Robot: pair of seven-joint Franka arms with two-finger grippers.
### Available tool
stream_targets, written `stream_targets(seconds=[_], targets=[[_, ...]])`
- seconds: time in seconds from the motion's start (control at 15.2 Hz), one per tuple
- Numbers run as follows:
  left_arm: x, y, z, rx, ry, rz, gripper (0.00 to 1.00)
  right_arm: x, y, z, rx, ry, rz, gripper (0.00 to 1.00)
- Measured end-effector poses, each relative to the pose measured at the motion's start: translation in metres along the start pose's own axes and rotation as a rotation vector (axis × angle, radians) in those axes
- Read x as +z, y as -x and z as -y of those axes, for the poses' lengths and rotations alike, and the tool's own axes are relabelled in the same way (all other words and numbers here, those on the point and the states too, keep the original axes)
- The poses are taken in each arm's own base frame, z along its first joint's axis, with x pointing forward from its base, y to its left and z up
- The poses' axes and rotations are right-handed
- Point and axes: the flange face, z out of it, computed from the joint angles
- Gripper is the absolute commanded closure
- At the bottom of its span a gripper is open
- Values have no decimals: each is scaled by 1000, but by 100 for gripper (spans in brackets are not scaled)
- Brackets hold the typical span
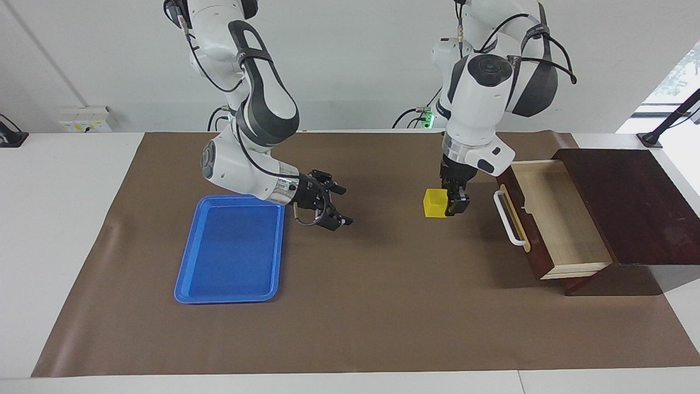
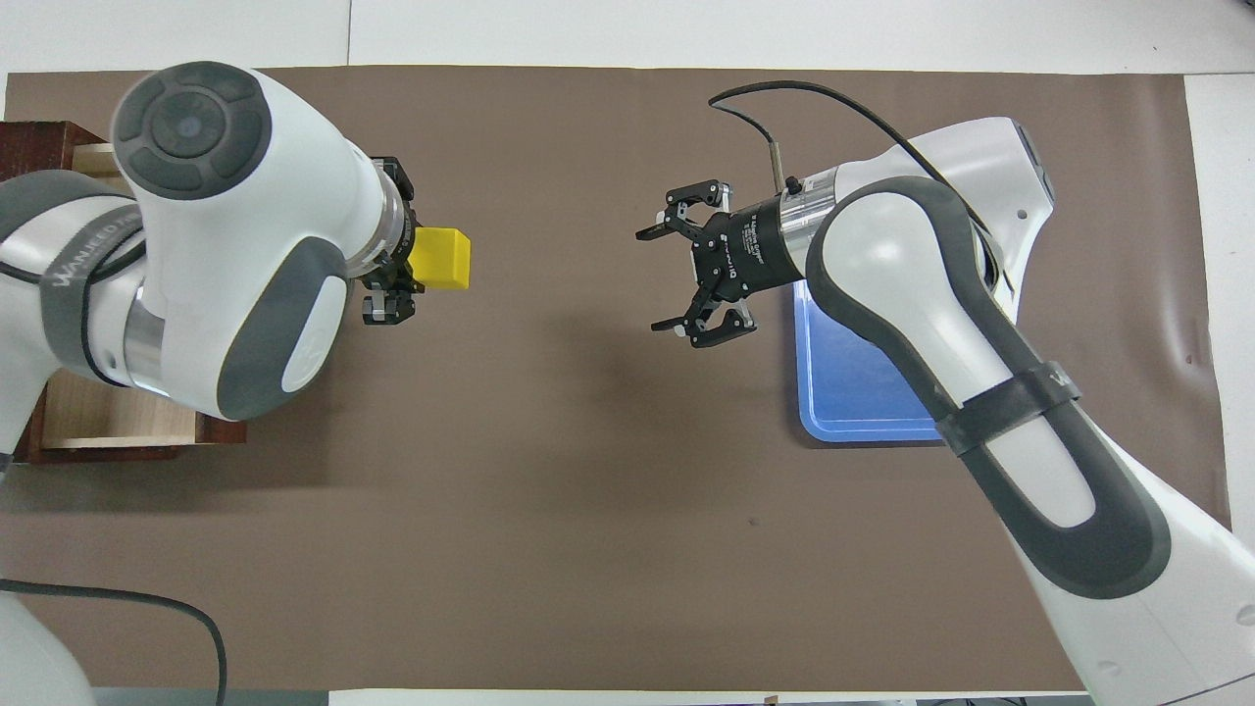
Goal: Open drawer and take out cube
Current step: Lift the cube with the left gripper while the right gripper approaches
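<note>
The dark brown drawer [image 1: 569, 262] stands pulled open at the left arm's end of the table, its pale inside bare and its white bar handle [image 1: 506, 219] toward the table's middle. It partly shows under the left arm in the overhead view [image 2: 98, 422]. My left gripper [image 1: 451, 203] [image 2: 397, 265] is shut on the yellow cube [image 1: 435, 203] [image 2: 441, 259] and holds it low over the mat in front of the drawer. My right gripper [image 1: 343, 207] [image 2: 655, 282] is open and empty, over the mat beside the blue tray, pointing toward the cube.
A flat blue tray [image 1: 229, 251] [image 2: 853, 392] lies at the right arm's end of the brown mat, partly covered by the right arm in the overhead view. The drawer's dark cabinet [image 1: 629, 202] stands at the mat's edge.
</note>
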Motion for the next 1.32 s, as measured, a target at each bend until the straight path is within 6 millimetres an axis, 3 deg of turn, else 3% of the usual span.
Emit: stream_targets(seconds=[0.2, 0.59, 0.99, 1.32], targets=[[17, 19, 6, -21, -24, -9, 100, 11, 7, 6, -7, -11, -6, 0], [27, 21, 6, -133, -36, -19, 100, 32, 23, 11, 11, -6, -5, 0], [29, 64, 21, -139, -19, -5, 100, 73, 58, 2, 38, -48, -28, 0], [34, 71, 23, -131, -19, -7, 100, 78, 57, 3, 39, -56, -35, 0]])
